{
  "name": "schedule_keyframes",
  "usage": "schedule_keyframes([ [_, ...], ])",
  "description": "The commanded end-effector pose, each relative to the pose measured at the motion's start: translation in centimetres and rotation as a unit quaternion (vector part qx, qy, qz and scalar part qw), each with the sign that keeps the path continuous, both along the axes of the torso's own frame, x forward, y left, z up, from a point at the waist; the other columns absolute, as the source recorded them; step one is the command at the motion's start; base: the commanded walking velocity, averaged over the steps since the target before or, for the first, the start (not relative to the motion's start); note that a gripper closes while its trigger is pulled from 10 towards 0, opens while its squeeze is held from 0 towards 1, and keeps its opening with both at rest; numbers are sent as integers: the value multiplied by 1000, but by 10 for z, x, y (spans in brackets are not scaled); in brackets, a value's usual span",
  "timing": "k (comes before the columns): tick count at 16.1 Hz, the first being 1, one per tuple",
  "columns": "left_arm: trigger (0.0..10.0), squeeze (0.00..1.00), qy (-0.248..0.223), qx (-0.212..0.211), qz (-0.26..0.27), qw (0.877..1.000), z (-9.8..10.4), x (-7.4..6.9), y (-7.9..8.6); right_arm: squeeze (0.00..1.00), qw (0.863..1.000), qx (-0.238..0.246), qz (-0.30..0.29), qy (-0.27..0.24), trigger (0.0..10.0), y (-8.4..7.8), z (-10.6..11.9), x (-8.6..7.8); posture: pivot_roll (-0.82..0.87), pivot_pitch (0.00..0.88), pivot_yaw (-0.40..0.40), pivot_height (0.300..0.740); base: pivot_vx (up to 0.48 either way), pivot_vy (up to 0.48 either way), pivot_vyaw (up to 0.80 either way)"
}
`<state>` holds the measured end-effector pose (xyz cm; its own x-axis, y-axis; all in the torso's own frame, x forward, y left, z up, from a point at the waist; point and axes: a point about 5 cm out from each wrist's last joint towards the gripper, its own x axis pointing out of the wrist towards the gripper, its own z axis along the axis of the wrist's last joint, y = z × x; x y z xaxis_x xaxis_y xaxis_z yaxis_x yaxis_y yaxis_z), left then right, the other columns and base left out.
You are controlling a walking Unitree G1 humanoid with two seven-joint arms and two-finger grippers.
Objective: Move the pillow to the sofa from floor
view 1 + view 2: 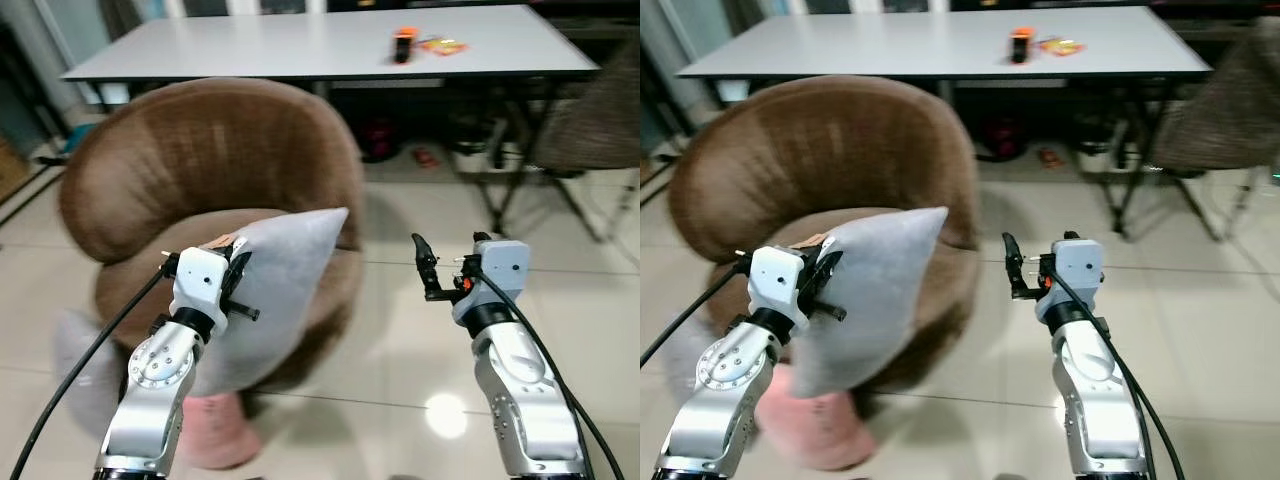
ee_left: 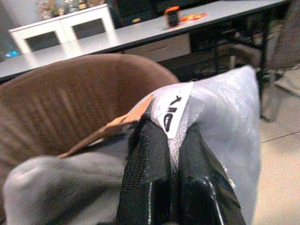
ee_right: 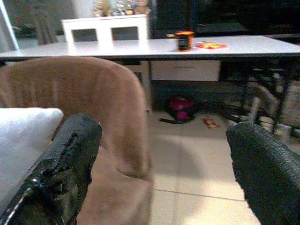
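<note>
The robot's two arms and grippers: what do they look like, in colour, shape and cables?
Both arms are silver metal with round joints and a pale grey block at the wrist. The left gripper and the right gripper each have two long black fingers with a rough textured surface. A black cable runs along each arm. The right wrist shows small orange-red parts.

Dim indoor light, lamp glare on glossy floor tiles [image 1: 446, 415], soft motion blur, dark grainy wrist views

My left hand [image 1: 238, 283] is raised on my left, fingers pinched tight together; my right hand [image 1: 440, 270] hovers right, fingers spread apart.
</note>
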<state>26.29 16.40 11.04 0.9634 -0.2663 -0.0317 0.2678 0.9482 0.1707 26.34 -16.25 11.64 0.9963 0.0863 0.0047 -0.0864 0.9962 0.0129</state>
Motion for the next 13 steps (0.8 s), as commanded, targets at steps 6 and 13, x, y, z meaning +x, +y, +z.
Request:
schedule_keyframes([
  [6,10000,0,-40,-2,24,999,17,2,5,0,1000,-2,-2,16,10000,1,-4,4,-107,0,41,740,0,-279,0],
  [13,10000,0,-42,-2,10,999,20,6,7,0,1000,-4,10,21,10000,9,-5,5,-108,0,45,740,265,0,343],
])
